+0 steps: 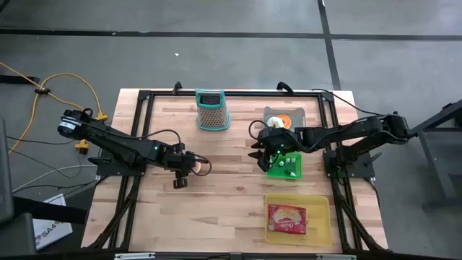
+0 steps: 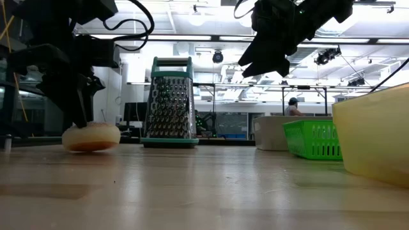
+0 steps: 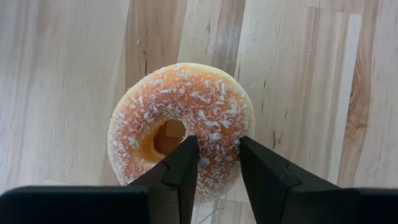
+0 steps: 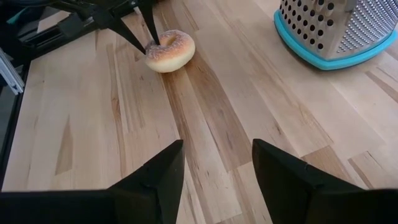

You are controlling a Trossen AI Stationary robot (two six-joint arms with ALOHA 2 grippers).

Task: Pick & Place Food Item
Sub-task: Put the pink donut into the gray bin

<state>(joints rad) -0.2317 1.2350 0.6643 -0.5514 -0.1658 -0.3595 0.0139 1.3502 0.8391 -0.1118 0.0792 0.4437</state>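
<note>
The wooden table (image 1: 216,209) fills the middle of the high view. The left arm stretches in from the left edge, low and nearly flat, and its left gripper (image 3: 217,163) pinches the ring of the doughnut (image 3: 180,127), one finger in the hole, left of centre. The right arm reaches in from the right; its right gripper (image 4: 214,171) hangs above the table, jaws apart and empty.

Left gripper (image 3: 217,163) low at table, jaws narrowly parted; right gripper (image 4: 214,165) raised, open.
</note>
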